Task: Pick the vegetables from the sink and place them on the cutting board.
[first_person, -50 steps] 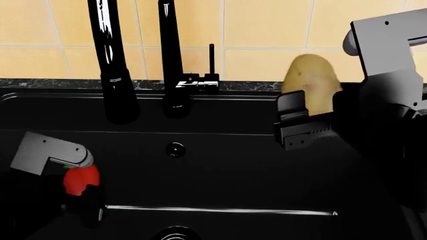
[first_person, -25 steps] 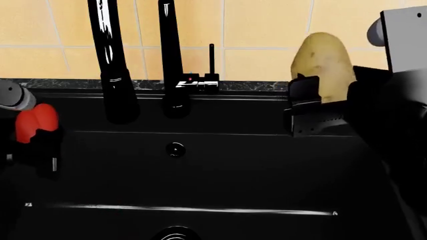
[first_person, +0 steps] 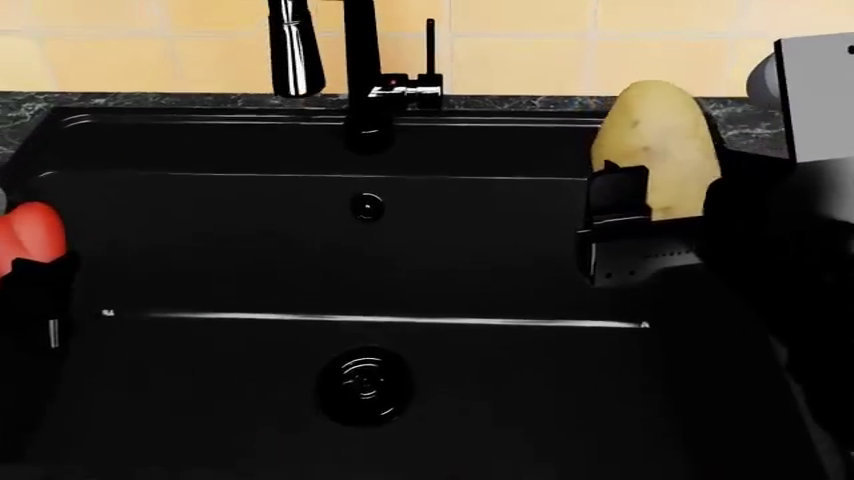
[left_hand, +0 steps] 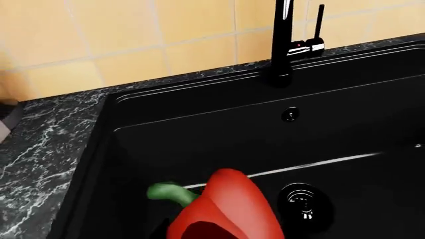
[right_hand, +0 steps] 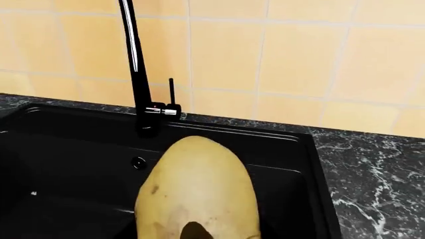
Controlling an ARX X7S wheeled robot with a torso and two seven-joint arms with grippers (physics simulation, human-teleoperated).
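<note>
Both held: potato [first_person: 655,147] in right gripper [first_person: 634,235], bell pepper [first_person: 27,236] in left gripper [first_person: 34,300].

I see a black, white-veined marble counter [left_hand: 47,149] as the carrying surface. It fills the left side of the left wrist frame and shows as a narrow strip along the top edge of the head frame, below the yellow wall tiles [right_hand: 299,59]. In the right wrist frame it occupies the lower right.

Set into it is the matte black sink [first_person: 200,260], its rim flush with the stone. The black faucet [left_hand: 282,45] stands on the strip behind the basin, upper centre of the head frame, a thin lever beside it.

At the left edge of the left wrist frame I note a grey object [left_hand: 8,117] on the counter; I cannot identify it.
</note>
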